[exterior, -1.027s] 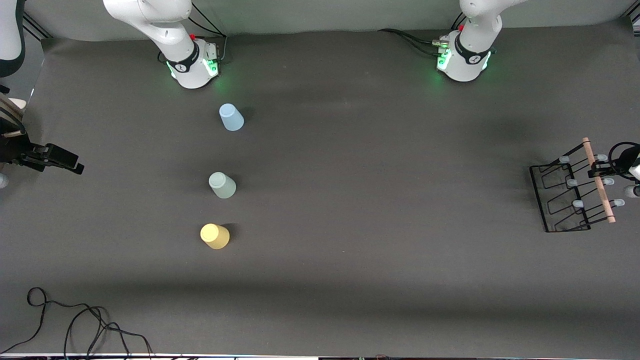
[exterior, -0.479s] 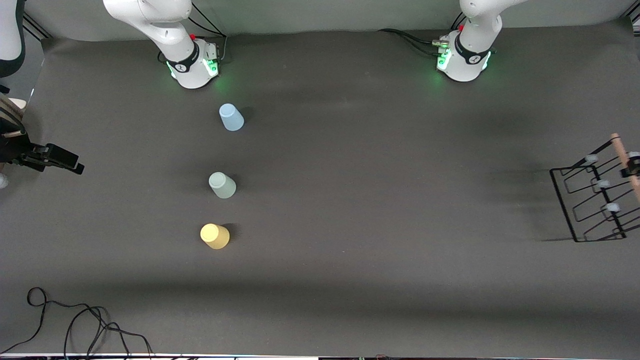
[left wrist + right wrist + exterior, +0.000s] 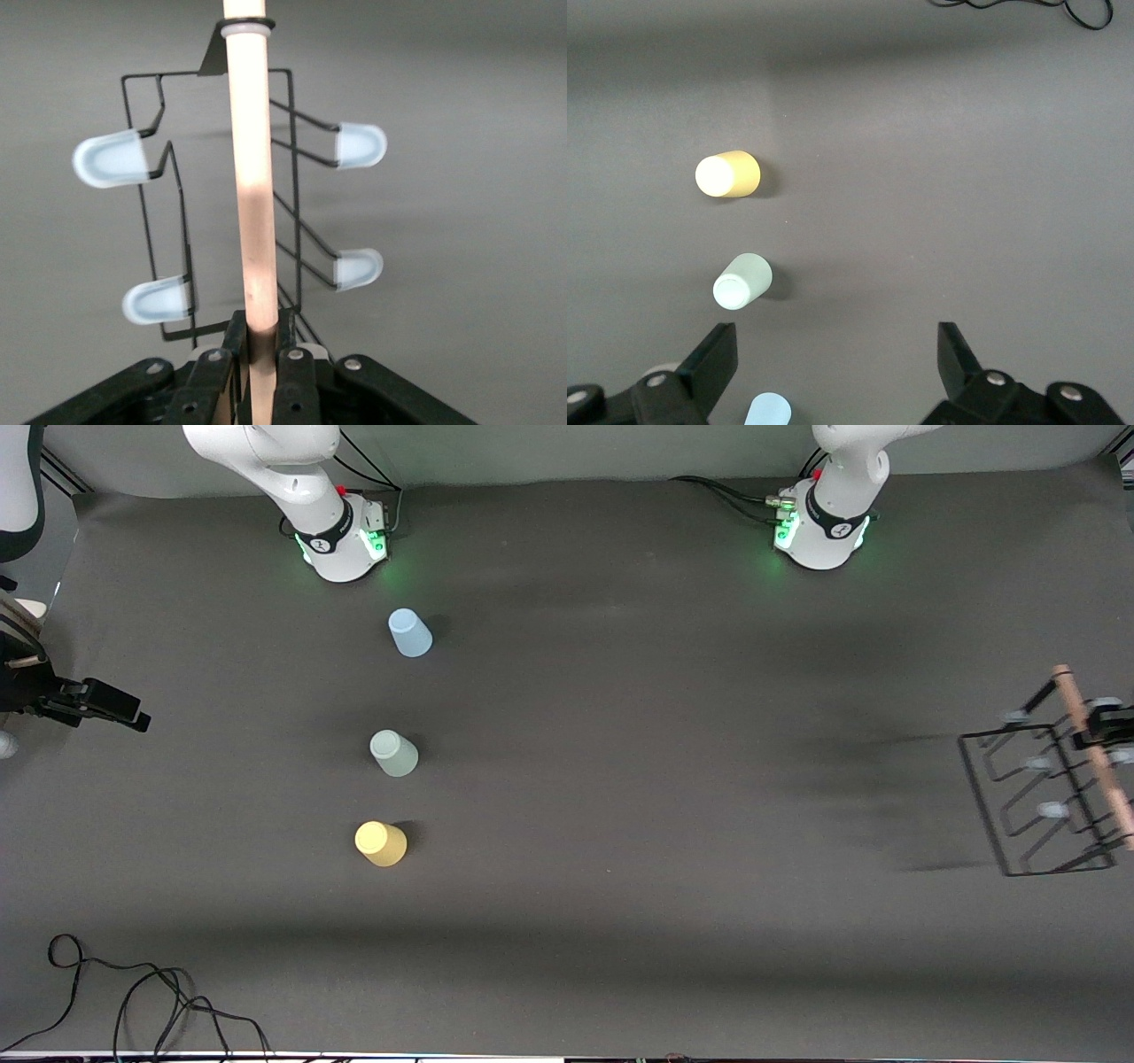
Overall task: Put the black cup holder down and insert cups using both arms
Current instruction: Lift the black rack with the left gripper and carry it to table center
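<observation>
The yellow cup [image 3: 381,843], green cup [image 3: 394,753] and blue cup [image 3: 409,633] stand in a row on the desk [image 3: 620,735], upside down, toward the right arm's end. The right gripper [image 3: 837,372] waits spread above them. The left gripper [image 3: 259,367] pinches the holder [image 3: 1045,793] by its rod, lifted over its own end. Next: set it down near the cups.

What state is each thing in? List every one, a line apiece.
black cup holder: lifted off the table, held by its wooden rod handle, no cups on its prongs.
left gripper: shut on the handle.
right gripper: open, empty, over the table near the cups.
pale blue cup: upside down on the table, untouched.
pale green cup: upside down, untouched.
yellow cup: upside down, untouched, nearest the front camera.
</observation>
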{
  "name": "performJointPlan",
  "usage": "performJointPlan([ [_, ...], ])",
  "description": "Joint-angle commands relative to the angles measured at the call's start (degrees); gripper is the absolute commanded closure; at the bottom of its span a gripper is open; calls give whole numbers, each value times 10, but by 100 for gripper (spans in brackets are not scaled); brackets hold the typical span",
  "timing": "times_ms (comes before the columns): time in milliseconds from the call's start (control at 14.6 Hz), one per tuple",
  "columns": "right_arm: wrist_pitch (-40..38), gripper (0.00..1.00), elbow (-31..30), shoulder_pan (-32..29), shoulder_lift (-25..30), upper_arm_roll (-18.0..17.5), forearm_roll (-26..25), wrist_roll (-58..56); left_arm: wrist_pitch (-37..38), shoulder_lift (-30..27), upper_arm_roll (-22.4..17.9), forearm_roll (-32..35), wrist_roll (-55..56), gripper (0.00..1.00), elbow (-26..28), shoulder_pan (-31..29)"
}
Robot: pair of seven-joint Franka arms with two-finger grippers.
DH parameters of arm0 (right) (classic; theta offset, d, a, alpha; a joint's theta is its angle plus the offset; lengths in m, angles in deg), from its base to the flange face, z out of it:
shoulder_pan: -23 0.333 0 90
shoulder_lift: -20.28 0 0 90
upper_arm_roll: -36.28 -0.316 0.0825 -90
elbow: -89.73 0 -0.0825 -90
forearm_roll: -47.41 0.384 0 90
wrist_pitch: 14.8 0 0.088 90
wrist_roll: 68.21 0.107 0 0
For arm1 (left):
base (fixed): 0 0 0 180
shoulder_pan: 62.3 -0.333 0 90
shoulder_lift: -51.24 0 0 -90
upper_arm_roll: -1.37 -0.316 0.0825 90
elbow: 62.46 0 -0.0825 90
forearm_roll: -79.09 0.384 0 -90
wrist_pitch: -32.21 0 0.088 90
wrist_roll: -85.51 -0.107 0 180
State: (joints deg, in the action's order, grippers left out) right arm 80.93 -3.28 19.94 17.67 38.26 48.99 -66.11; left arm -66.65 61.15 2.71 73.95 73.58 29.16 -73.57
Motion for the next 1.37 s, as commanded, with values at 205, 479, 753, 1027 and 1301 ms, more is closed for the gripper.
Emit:
performJointPlan([
  [205, -11, 0, 11, -5, -3, 0, -7, -10, 19, 23, -7, -8, 296, 100, -53, 236],
  [479, -11, 0, 10, -5, -3, 0, -7, -11, 15, 98, -7, -8, 501, 100, -111, 373],
  [753, -11, 0, 11, -5, -3, 0, -7, -11, 11, 178, -6, -11, 596, 100, -179, 458],
  [1027, -13, 0, 11, -5, -3, 0, -7, -11, -61, 235, 2, -11, 621, 100, -181, 517],
  [1301, -14, 0, 11, -5, -2, 0, -7, -11, -104, 267, 9, -10, 612, 100, -181, 536],
])
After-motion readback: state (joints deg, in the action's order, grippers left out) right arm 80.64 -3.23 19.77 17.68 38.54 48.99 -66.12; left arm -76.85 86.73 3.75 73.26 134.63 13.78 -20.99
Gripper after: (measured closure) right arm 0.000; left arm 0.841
